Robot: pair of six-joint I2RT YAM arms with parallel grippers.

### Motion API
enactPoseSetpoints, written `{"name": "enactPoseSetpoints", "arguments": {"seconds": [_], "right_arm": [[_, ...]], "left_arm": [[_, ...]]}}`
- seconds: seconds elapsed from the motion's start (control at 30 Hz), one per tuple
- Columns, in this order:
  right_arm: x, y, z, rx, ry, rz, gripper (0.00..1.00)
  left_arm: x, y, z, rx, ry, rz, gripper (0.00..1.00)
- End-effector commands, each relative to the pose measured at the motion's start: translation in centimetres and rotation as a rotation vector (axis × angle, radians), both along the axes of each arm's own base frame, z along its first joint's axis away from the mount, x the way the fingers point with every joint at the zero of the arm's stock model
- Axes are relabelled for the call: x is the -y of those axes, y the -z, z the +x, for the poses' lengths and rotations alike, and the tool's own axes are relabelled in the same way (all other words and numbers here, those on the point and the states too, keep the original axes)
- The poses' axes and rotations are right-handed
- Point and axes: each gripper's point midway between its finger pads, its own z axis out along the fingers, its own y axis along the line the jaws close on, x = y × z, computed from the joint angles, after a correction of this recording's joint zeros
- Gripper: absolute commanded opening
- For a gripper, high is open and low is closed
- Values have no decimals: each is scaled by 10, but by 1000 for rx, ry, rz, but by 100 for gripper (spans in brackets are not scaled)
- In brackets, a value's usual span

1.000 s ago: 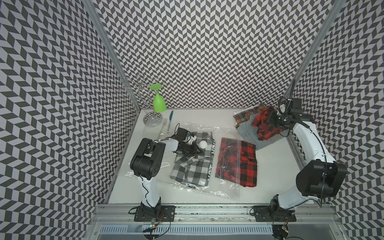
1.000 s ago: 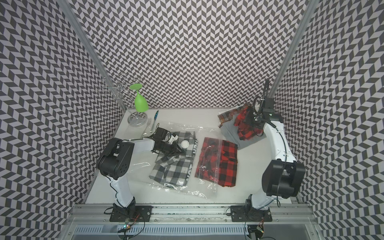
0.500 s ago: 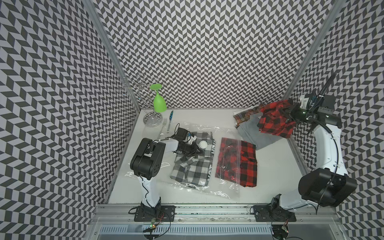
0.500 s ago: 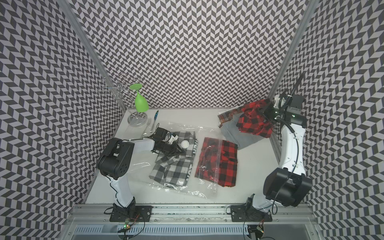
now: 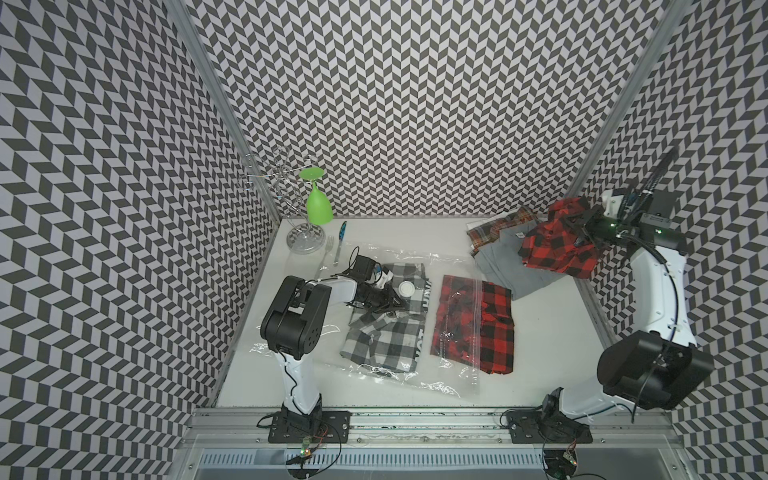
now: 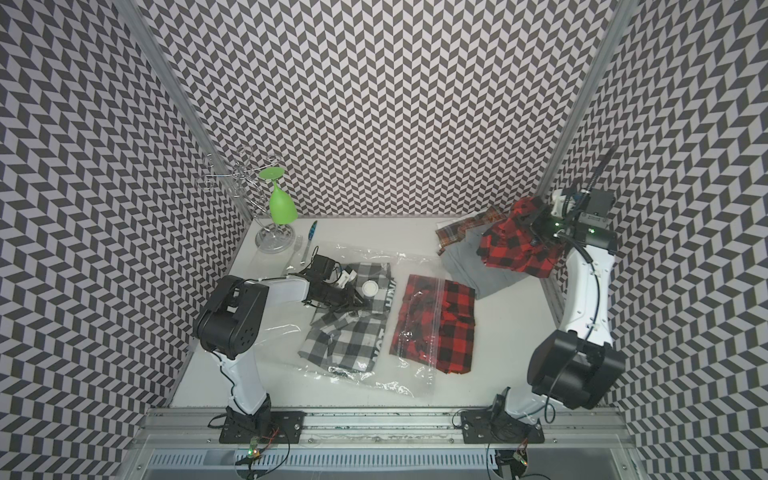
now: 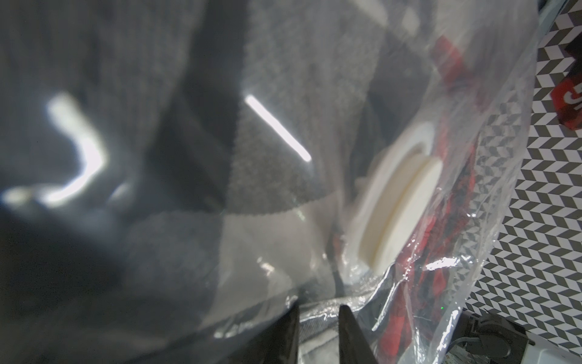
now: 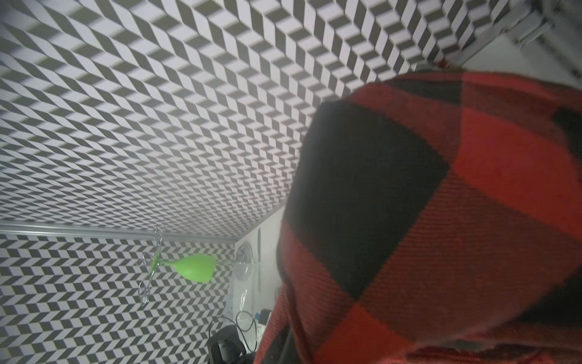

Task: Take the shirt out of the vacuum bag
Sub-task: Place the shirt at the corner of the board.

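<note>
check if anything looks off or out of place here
One red plaid shirt lies about half out of the vacuum bag mouth. The right gripper holds a bunched red shirt up in the far corner, above the clothes pile.

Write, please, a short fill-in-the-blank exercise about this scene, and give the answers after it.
1. The right gripper holds a red-and-black checked shirt over a plain ___ garment.
2. The grey-and-white checked shirt lies ___ the clear plastic vacuum bag.
3. The green plastic wine glass hangs ___ from the wire rack.
4. The left gripper stands part open at the clear plastic vacuum bag beside its round ___ valve cap.
Answers: grey; inside; upside down; white.
</note>
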Motion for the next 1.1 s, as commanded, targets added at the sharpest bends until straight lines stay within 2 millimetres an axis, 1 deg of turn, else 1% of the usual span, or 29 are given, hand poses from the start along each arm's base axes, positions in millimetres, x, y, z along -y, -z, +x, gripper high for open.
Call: {"name": "enactPoseSetpoints", "arguments": {"seconds": [0.0,0.03,0.07,0.13,0.17,0.2,0.27,0.33,0.47,0.57,0.7,0.73,0.8,0.87,0.9,0.93,0.97,1.0,1.03,1.07], "right_arm": [[-21,59,21,-96,-95,-43,0],[-25,73,29,-129,-109,-57,0],[-29,81,35,-147,-120,-72,0],[-43,98,50,-199,-170,-86,0],[-46,102,57,-211,-183,-103,0],[-52,111,64,-235,-197,-122,0],[-64,124,72,-264,-231,-129,0],[-69,137,75,-297,-243,-158,0],[-75,147,76,-322,-259,-208,0],[-88,152,77,-332,-298,-213,0],[-107,167,74,-360,-359,-227,0],[-109,172,73,-369,-368,-229,0],[-107,181,74,-381,-369,-238,0],[-109,184,78,-365,-381,-236,0],[-109,183,82,-353,-382,-235,9],[-108,182,85,-345,-383,-232,20],[-108,181,88,-332,-393,-217,27],[-111,177,90,-315,-410,-194,38],[-112,170,91,-295,-423,-175,51],[-113,162,93,-269,-431,-161,60]], "left_arm": [[-31,56,-38,-158,-21,195,26],[-32,56,-39,-158,-18,195,26],[-32,55,-39,-156,-16,197,26],[-33,55,-40,-154,-15,201,25],[-34,55,-41,-152,-17,203,25],[-35,55,-41,-153,-18,204,25],[-37,55,-44,-155,-20,204,25],[-38,56,-45,-157,-26,203,25],[-41,56,-49,-162,-30,204,25],[-42,57,-50,-166,-34,205,25],[-42,57,-49,-166,-31,205,25],[-42,56,-48,-164,-30,204,25],[-42,56,-47,-164,-28,206,25],[-42,56,-46,-164,-28,206,25],[-41,56,-46,-163,-25,205,25],[-42,57,-47,-164,-25,206,25],[-42,57,-47,-166,-24,207,25],[-41,58,-47,-166,-24,207,25],[-42,58,-47,-168,-24,207,25],[-42,58,-47,-168,-24,208,25]]}}
